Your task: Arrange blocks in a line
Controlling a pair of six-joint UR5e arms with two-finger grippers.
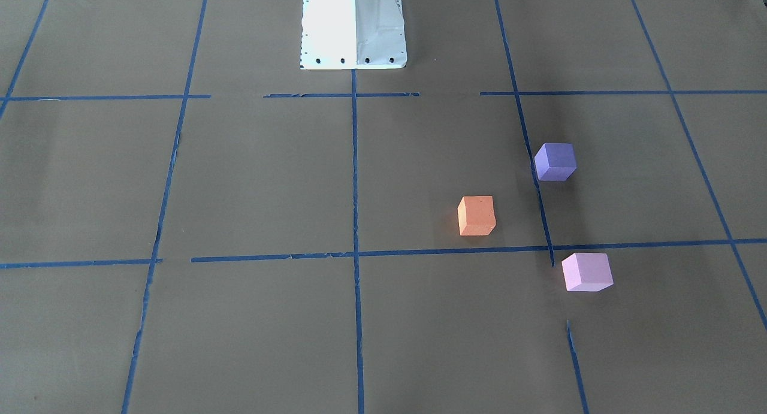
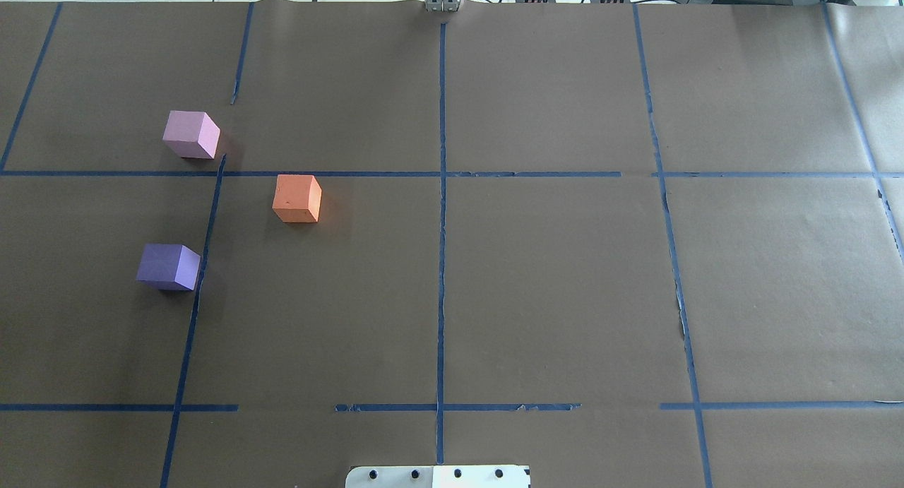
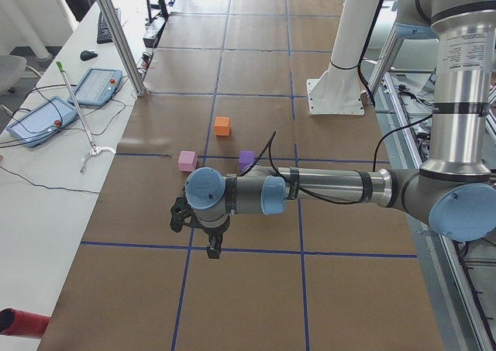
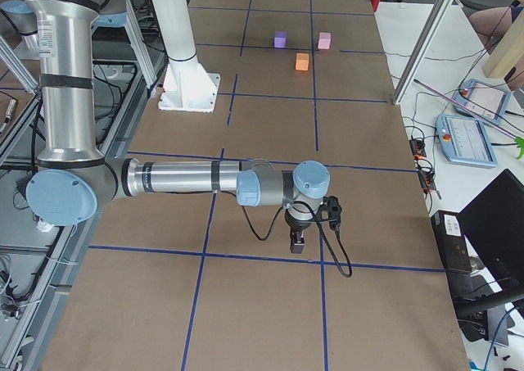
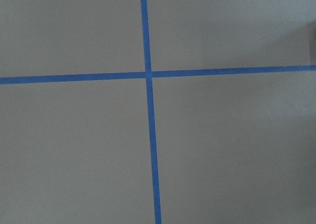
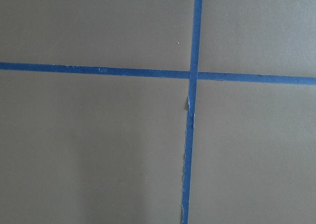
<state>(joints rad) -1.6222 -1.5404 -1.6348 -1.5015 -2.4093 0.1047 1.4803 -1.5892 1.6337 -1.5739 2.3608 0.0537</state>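
Hanging outboard, my left gripper (image 3: 211, 249) is nearer the blocks (image 2: 296, 199), which lie inward of it; jaw opening, I cannot tell.

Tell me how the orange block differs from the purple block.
The orange block is orange; the purple block is violet. The purple block lies nearer the robot's base than the orange block. The purple block sits right at a blue tape line; the orange block stands clear of it, on its other side. Both are same-sized cubes.
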